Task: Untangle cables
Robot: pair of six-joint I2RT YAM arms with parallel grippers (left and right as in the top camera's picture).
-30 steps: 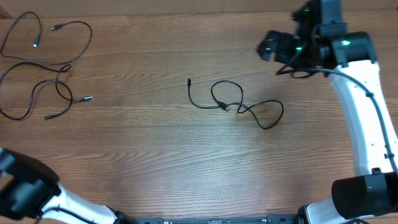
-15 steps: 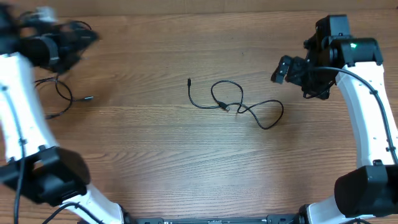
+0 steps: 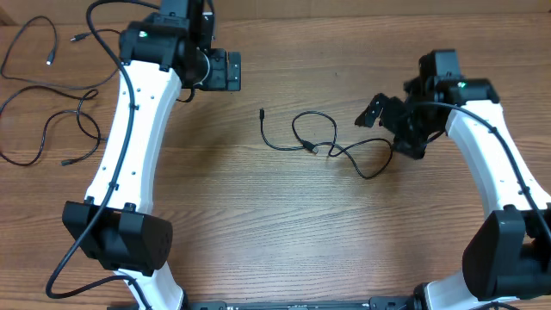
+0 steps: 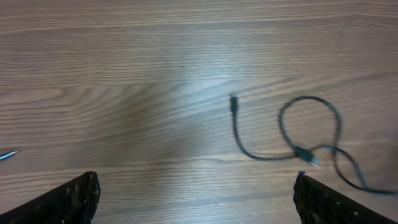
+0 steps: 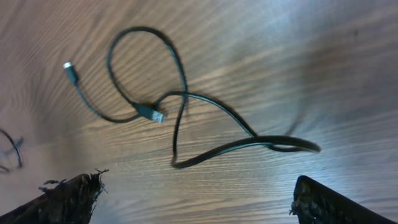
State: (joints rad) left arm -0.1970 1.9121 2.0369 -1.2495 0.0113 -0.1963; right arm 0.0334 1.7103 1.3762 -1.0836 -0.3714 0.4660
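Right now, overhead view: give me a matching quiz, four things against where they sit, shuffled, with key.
Things:
1. left hand
2. right hand
3. looped cable
4. loose cable bunch

Places:
A. table's far-left edge
B. table centre
C. by the looped cable's right end, open and empty
D. far side of the table, left of centre, open and empty

Pairs: 1-D, 2-C, 3-B, 4-A
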